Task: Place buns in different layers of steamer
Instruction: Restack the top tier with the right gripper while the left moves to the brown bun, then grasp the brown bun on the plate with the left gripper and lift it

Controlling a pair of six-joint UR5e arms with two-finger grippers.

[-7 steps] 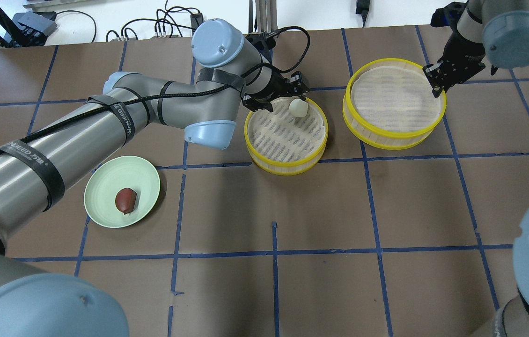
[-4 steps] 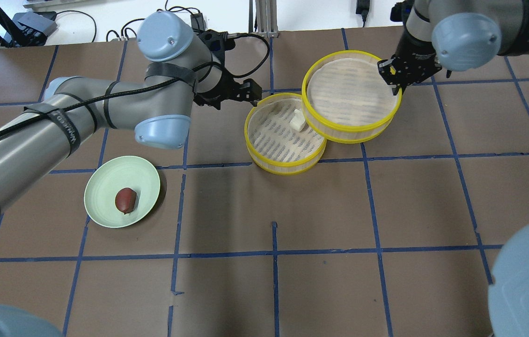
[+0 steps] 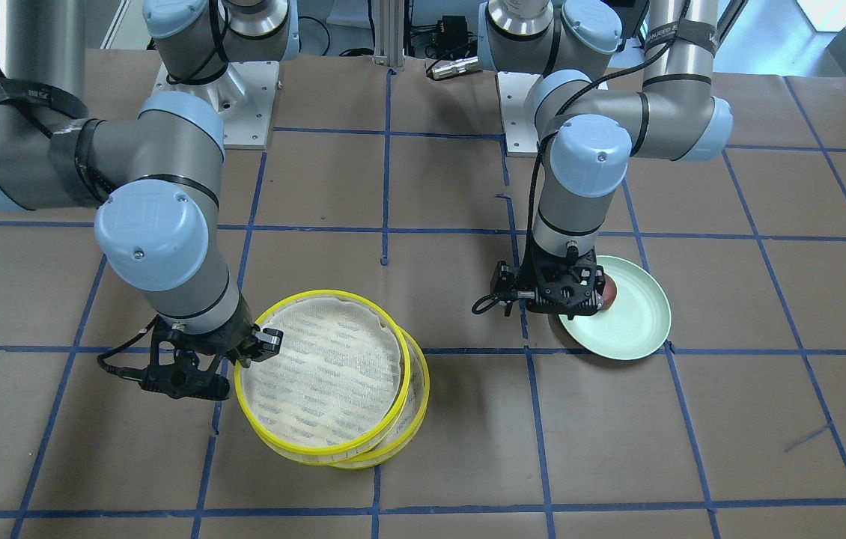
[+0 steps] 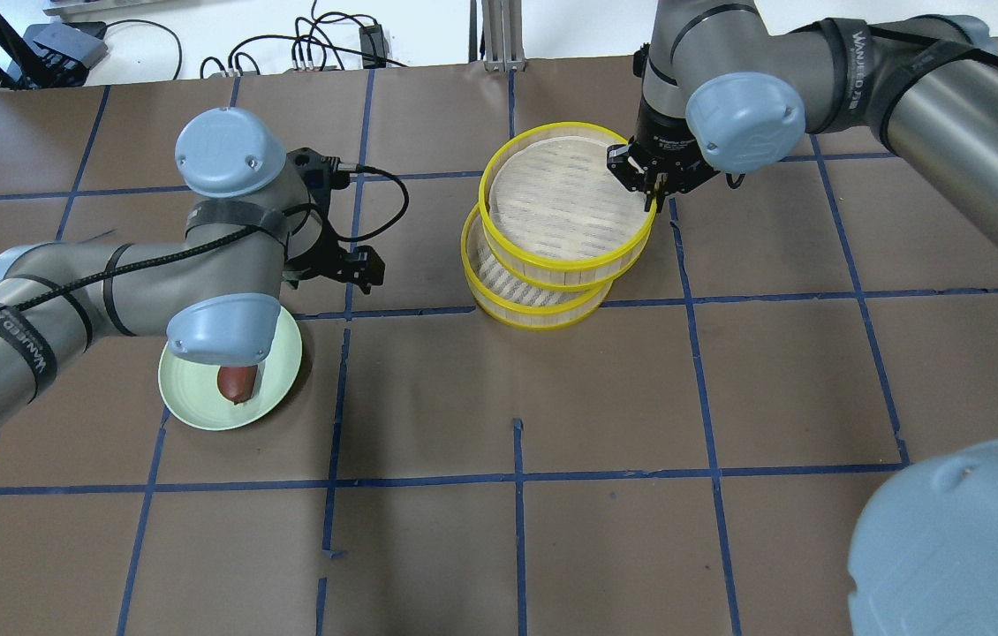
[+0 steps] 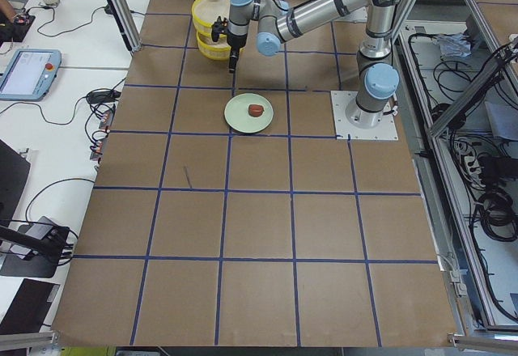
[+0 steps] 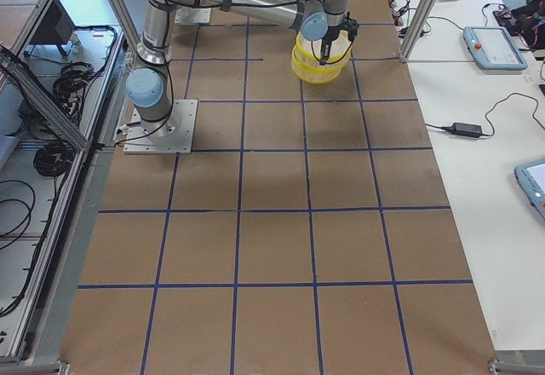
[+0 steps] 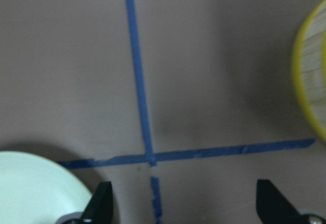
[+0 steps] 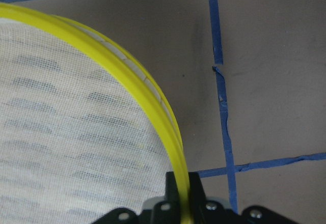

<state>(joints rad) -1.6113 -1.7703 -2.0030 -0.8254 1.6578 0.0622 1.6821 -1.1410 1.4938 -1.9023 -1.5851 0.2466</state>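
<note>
Two yellow-rimmed steamer trays overlap at the far middle of the table. The upper tray (image 4: 565,199) sits offset over the lower tray (image 4: 543,300); I cannot tell whether it rests on it. My right gripper (image 4: 653,190) is shut on the upper tray's rim (image 8: 137,86), also seen in the front view (image 3: 247,352). The white bun is hidden under the upper tray. The reddish-brown bun (image 4: 237,382) lies on the pale green plate (image 4: 199,406). My left gripper (image 7: 186,206) is open and empty, well above the table by the plate's far edge (image 3: 543,307).
The left arm's wrist (image 4: 221,327) hangs over part of the plate. Blue tape lines (image 4: 517,477) grid the brown table. Cables (image 4: 305,44) lie along the far edge. In the left wrist view the plate's rim (image 7: 35,188) is lower left and a tray rim (image 7: 308,81) at right.
My right gripper carried the second tray left over the first, covering the white bun. My left arm drew back from the first tray to the plate.
</note>
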